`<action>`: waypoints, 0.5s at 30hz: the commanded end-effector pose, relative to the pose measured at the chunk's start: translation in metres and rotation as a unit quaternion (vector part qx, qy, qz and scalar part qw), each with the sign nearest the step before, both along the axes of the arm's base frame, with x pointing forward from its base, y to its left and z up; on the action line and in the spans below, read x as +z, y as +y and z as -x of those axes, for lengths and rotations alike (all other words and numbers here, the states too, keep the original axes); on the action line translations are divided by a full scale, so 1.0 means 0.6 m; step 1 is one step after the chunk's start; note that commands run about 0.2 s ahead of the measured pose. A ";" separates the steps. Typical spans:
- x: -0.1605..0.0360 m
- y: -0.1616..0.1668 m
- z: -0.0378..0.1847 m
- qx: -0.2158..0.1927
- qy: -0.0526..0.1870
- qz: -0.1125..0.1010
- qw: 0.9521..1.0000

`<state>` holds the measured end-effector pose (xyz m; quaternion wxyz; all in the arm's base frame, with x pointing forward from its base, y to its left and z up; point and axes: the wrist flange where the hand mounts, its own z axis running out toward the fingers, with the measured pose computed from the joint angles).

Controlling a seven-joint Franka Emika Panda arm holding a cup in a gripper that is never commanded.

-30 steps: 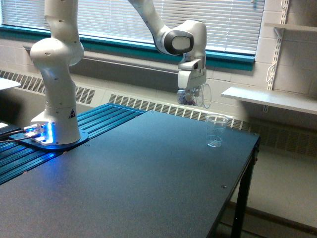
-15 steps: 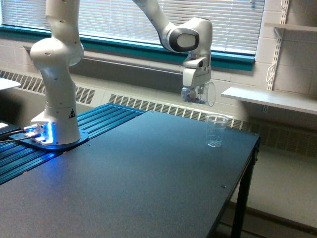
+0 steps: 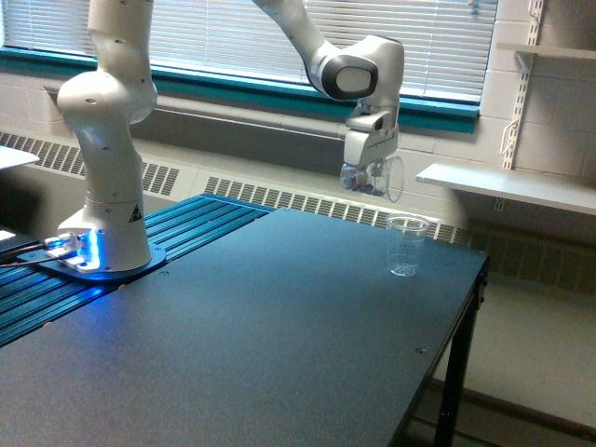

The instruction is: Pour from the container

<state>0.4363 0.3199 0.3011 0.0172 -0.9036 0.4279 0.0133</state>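
**Clear cup held on its side above the table, measuring cup below**

At about 9 o'clock in the exterior view stands the white base of the Franka arm (image 3: 102,177), on a blue ribbed platform (image 3: 186,228) with a blue light at its foot. The arm rises out of the top of the picture and comes back down near 1 o'clock, where the wrist ends in the gripper (image 3: 370,175).

The small clear plastic cup (image 3: 377,177) sits between the gripper's fingers, directly under the white hand. It is tipped on its side: the wide round rim faces the exterior view's right, at about 3 o'clock from the fingers, and looks like a thin oval. The gripper is clenched on this cup, with the fingers pressed against its walls; the gap between them is only as wide as the cup itself. Inside the cup, at the end near the fingers, there is something small and bluish, but it is too blurred to say what it is.

At about 5 o'clock from the gripper, lower and apart from it, a clear tapered measuring cup (image 3: 406,245) stands upright on the dark table (image 3: 279,345), close to the far right corner. I cannot tell if anything is in it.

Behind, a window with blinds (image 3: 400,37) and a white shelf (image 3: 507,186) at 3 o'clock.
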 end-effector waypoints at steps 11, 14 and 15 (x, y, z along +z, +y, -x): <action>0.014 0.010 -0.034 -0.007 0.021 -0.011 1.000; 0.014 0.012 -0.038 -0.008 0.026 -0.013 1.000; 0.014 0.011 -0.041 -0.010 0.029 -0.015 0.999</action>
